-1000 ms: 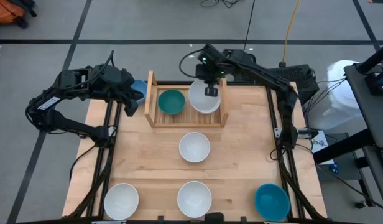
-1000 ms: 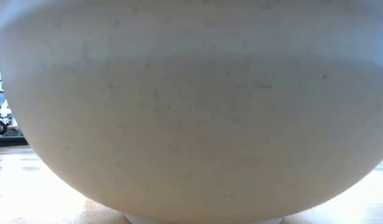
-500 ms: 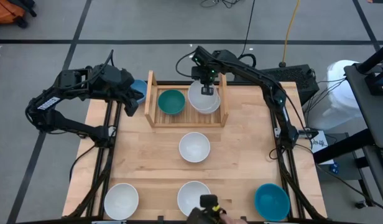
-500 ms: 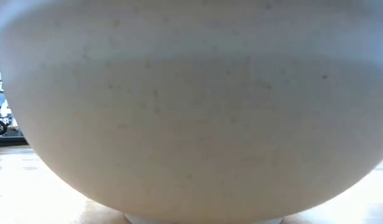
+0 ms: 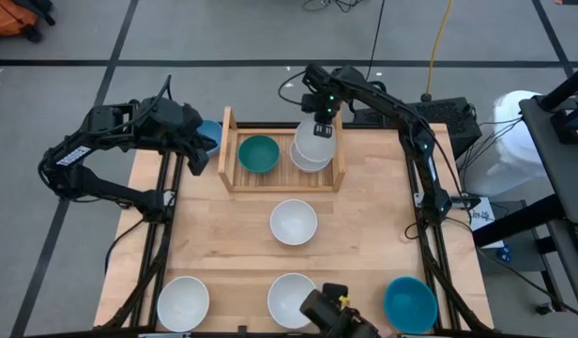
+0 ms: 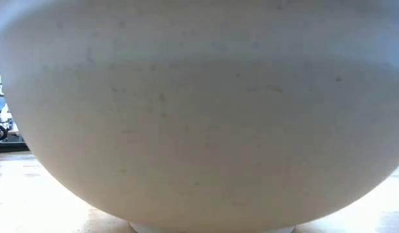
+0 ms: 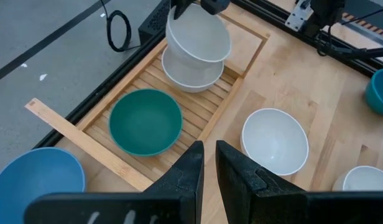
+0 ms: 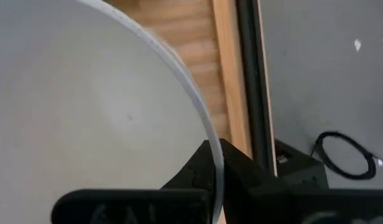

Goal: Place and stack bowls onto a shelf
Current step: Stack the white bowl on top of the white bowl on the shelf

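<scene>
The light-wood shelf (image 5: 281,178) stands at the table's far edge. A teal-green bowl (image 5: 259,153) sits on the left half of its slats and a white bowl (image 7: 193,74) on the right half. My right gripper (image 5: 321,130) is shut on a second white bowl (image 5: 315,145), just over the one on the shelf. My left gripper (image 7: 209,163) is slightly open and hangs off the shelf's left board, next to a blue bowl (image 7: 36,182) and touching nothing. My right gripper pinches the white bowl's rim (image 8: 210,149) on its far side, one finger (image 8: 241,177) outside the wall and one inside, coming from above. The bowl is tilted (image 7: 198,34) right over the shelf's white bowl; I cannot tell whether the two touch.
A white bowl (image 5: 294,222) sits mid-table. Two more white bowls (image 5: 183,302) (image 5: 291,297) and a blue bowl (image 5: 410,303) stand along the near edge. A dark object (image 5: 331,314) reaches in at the near edge. One white bowl's side (image 6: 199,116) fills the low view.
My right gripper has carried the white bowl a little toward the table's left and then back right over the shelf's right half, so the bowl under it shows. A dark object has come in at the near edge.
</scene>
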